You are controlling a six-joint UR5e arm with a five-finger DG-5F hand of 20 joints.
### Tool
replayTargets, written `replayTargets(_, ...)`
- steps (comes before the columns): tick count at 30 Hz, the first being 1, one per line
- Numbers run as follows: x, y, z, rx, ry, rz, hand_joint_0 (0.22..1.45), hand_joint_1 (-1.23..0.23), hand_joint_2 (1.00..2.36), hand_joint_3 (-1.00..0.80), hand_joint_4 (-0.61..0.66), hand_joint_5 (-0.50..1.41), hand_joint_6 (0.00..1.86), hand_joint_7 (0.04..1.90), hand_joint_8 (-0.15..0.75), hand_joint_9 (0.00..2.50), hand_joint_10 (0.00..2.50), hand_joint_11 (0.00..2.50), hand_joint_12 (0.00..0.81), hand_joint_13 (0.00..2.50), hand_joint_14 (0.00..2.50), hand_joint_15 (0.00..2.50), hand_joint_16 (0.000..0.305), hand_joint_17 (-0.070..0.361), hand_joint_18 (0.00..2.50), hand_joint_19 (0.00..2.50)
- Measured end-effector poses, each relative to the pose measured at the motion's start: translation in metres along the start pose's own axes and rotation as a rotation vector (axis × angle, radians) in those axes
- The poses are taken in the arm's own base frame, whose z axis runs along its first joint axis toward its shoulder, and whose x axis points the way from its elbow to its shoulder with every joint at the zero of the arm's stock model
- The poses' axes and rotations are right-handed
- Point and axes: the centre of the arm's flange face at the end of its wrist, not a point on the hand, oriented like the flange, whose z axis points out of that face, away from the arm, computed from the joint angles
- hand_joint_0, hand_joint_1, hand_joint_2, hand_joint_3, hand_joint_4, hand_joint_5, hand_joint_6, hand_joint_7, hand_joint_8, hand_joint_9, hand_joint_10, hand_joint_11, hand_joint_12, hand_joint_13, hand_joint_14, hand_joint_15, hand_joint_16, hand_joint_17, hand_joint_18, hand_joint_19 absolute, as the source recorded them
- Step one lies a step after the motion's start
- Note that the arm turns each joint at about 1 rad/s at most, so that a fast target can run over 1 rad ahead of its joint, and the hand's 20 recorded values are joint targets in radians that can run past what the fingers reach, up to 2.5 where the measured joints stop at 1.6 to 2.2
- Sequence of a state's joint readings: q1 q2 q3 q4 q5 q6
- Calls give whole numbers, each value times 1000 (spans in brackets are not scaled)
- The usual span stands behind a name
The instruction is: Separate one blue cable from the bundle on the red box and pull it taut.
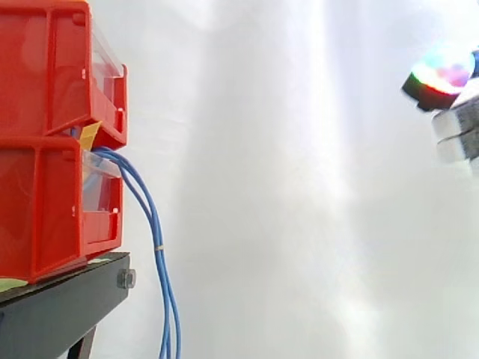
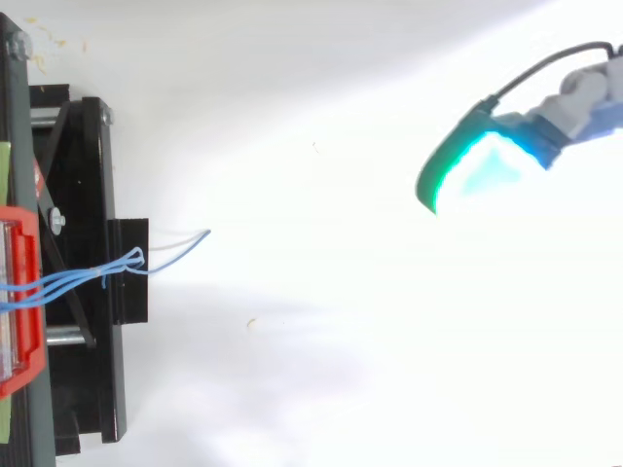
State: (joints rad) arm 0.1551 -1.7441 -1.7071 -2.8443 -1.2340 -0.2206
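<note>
Take the lower red bin (image 1: 45,209) as your reference. It sits on the black stand (image 1: 60,307) with the upper red bin (image 1: 45,67) stacked directly on it, both against the white curtain (image 1: 299,187).

The bundle of blue cables (image 1: 153,224) comes out at the front of the lower red bin, at its top edge, just under a yellow tape tab (image 1: 88,134) stuck where the two bins meet. From there you see the strands curve over the bin's clear front panel (image 1: 97,187) and hang down in front of it, past the edge of the stand. They lie close together, and a small pale band (image 1: 159,247) wraps them partway down, below the level of the bin's floor.

From above, the same cables (image 2: 78,279) run away from the bin's front across the stand and cross in a small loop at the stand's outer edge. One blue end sticks out a little beyond that.

The robot hand (image 1: 441,75) is far from the lower red bin, on the opposite side of the scene and higher than the bin's top. In the top view the robot hand (image 2: 487,165) glows green and cyan, well apart from the cables. You cannot tell from these views whether it is open or closed.
</note>
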Motion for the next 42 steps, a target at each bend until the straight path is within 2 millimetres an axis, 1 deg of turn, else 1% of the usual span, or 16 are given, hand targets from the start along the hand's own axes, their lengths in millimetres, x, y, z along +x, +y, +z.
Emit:
replayTargets(4, 10, -24, 19, 8, -25, -16, 531, -658, 1000, -500, 188, -229, 501, 642, 287, 465, 0, 0, 346, 403, 0, 66, 52, 118, 372, 239)
replayTargets(8, 20, -39, 39, 2, -36, -15, 531, -658, 1000, -500, 190, -228, 501, 644, 288, 464, 0, 0, 346, 404, 2, 65, 52, 118, 373, 242)
replayTargets(10, 26, -52, 52, 12, -40, -16, 531, -657, 1000, -500, 188, -227, 501, 645, 288, 464, 0, 0, 347, 405, 2, 69, 52, 118, 372, 247)
replayTargets(13, 32, -67, 65, 28, -44, -16, 531, -657, 1000, -500, 191, -225, 501, 645, 288, 468, 0, 0, 347, 406, 2, 70, 52, 117, 374, 245)
replayTargets(16, 37, -76, 75, 38, -48, -15, 531, -657, 1000, -500, 195, -222, 501, 650, 290, 467, 0, 0, 348, 407, 2, 67, 52, 117, 378, 245)
replayTargets(23, 39, -79, 86, 20, -115, -48, 531, -656, 1000, -500, 212, -211, 501, 662, 291, 469, 0, 0, 348, 408, 1, 72, 52, 117, 375, 258)
replayTargets(28, 41, -85, 93, 3, -173, -80, 531, -656, 1000, -500, 218, -206, 502, 668, 293, 478, 0, 0, 348, 407, 2, 71, 52, 117, 377, 253)
replayTargets(37, 62, -113, 118, -49, -193, -63, 530, -655, 1000, -500, 226, -197, 502, 675, 294, 483, 0, 0, 347, 410, 0, 69, 52, 117, 381, 255)
replayTargets(39, 66, -116, 124, -47, -193, -63, 531, -654, 1000, -500, 226, -197, 502, 674, 295, 482, 0, 0, 347, 409, 2, 69, 52, 117, 378, 253)
replayTargets(42, 68, -116, 130, -45, -202, -73, 531, -654, 1000, -500, 230, -196, 501, 678, 295, 482, 0, 0, 347, 410, 2, 69, 52, 116, 373, 254)
